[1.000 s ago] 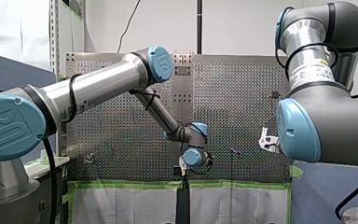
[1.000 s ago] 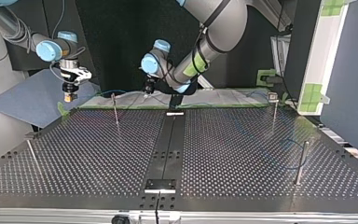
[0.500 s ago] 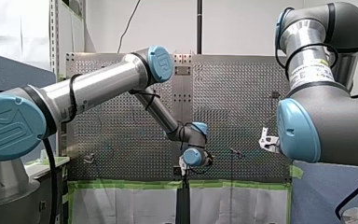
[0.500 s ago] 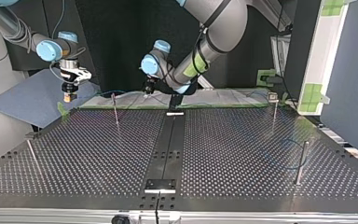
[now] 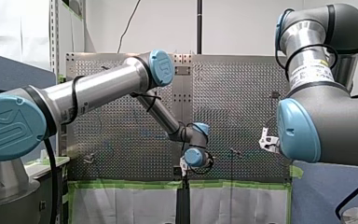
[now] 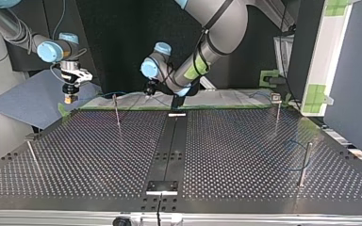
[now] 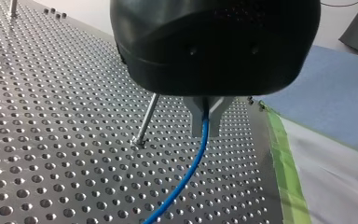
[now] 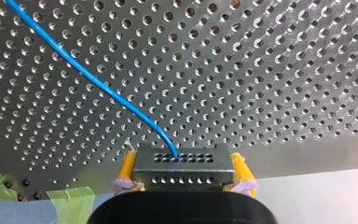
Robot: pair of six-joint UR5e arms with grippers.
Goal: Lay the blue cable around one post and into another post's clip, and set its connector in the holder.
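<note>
In the left wrist view my left gripper (image 7: 205, 122) is shut on the blue cable (image 7: 182, 179), which hangs from its fingertips down to the perforated table beside a thin post (image 7: 147, 119). The right wrist view shows my right gripper (image 8: 182, 183), yellow pads shut on the cable's metal connector (image 8: 182, 164); the blue cable (image 8: 98, 86) leaves it across the plate. In the top view my right gripper (image 6: 69, 98) hangs off the table's far left corner, and my left gripper (image 6: 149, 91) hovers at the far edge near a post (image 6: 117, 110).
In the top view more posts stand at the right (image 6: 304, 162), the far right with a clip (image 6: 277, 107), and the near left (image 6: 33, 157). A black strip (image 6: 172, 141) runs down the middle to a block (image 6: 161, 187). Green tape (image 7: 284, 172) edges the plate.
My left arm has shifted a little, its wrist moving slightly toward the top view's left. My right arm and the connector have stayed put.
</note>
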